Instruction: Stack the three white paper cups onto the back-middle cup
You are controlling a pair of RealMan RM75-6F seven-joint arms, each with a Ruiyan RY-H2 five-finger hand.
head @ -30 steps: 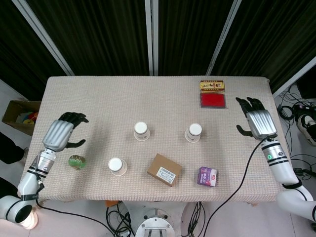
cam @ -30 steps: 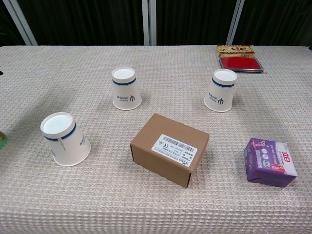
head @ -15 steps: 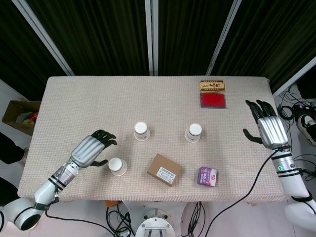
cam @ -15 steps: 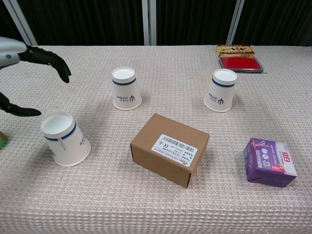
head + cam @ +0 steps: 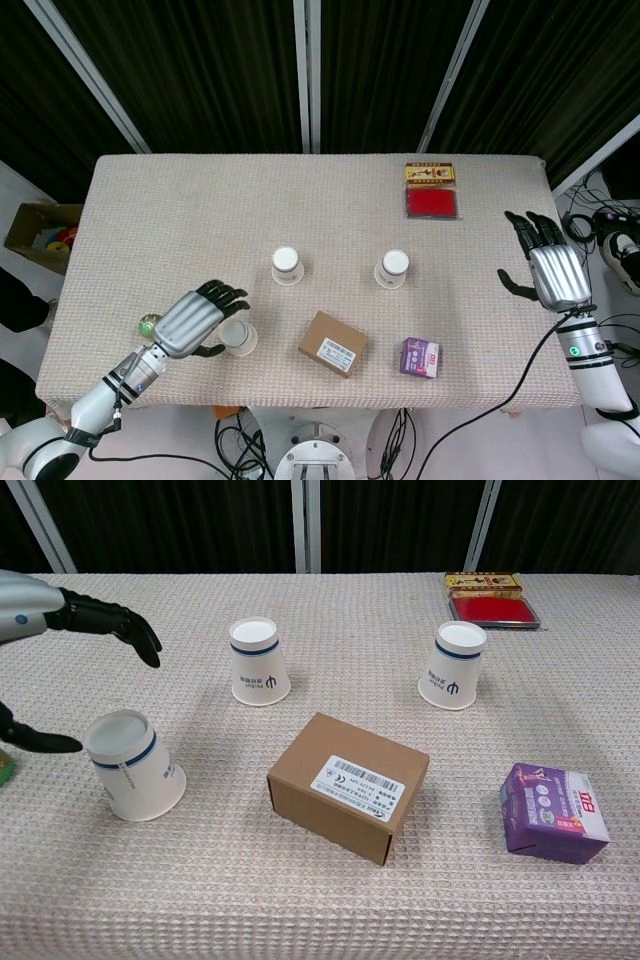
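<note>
Three white paper cups with blue bands stand upside down on the cloth. One cup [image 5: 287,265] [image 5: 258,662] is at the back middle, a second cup [image 5: 392,268] [image 5: 452,666] is to its right, and the third cup [image 5: 240,338] [image 5: 131,768] is at the front left. My left hand [image 5: 195,322] [image 5: 60,615] is spread open around the front-left cup, fingers [image 5: 118,623] above and behind it, thumb [image 5: 40,742] at its left side. I cannot tell whether it touches the cup. My right hand [image 5: 553,272] hovers open at the table's right edge, seen only in the head view.
A brown cardboard box [image 5: 333,344] [image 5: 348,785] lies at the front middle, a purple packet [image 5: 420,357] [image 5: 555,813] to its right. A red tin [image 5: 431,202] [image 5: 493,608] and a yellow box [image 5: 431,173] sit at the back right. A green ball [image 5: 147,323] lies left of my left hand.
My left hand has swept in from the table's left side to the front-left cup and now brackets it. My right hand has drawn back to the right and nearer the front edge.
</note>
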